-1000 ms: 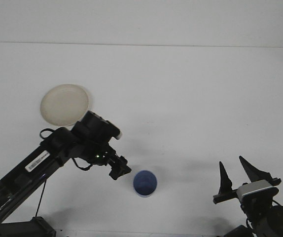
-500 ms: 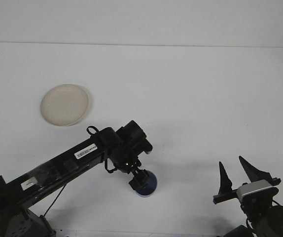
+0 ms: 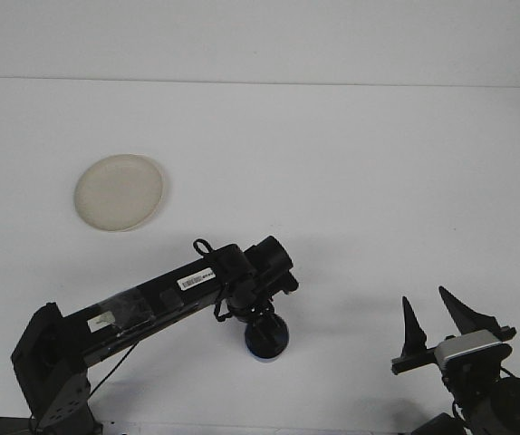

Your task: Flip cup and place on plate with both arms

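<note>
A blue cup (image 3: 268,341) stands on the white table near the front edge, its opening facing up. My left gripper (image 3: 260,319) hangs directly over the cup and covers most of its rim; the dark arm behind it stretches back to the lower left. The cream plate (image 3: 119,192) lies flat at the left, well apart from the cup, with nothing on it. At the lower right my right gripper (image 3: 436,323) stands open, its two black fingers pointing upward, far from the cup.
The white table (image 3: 351,181) runs back to a pale wall. The left arm's base (image 3: 53,381) sits at the bottom left corner.
The left arm has swung right and forward, from beside the cup to directly above it, now covering its rim. The right arm, cup and plate have not moved.
</note>
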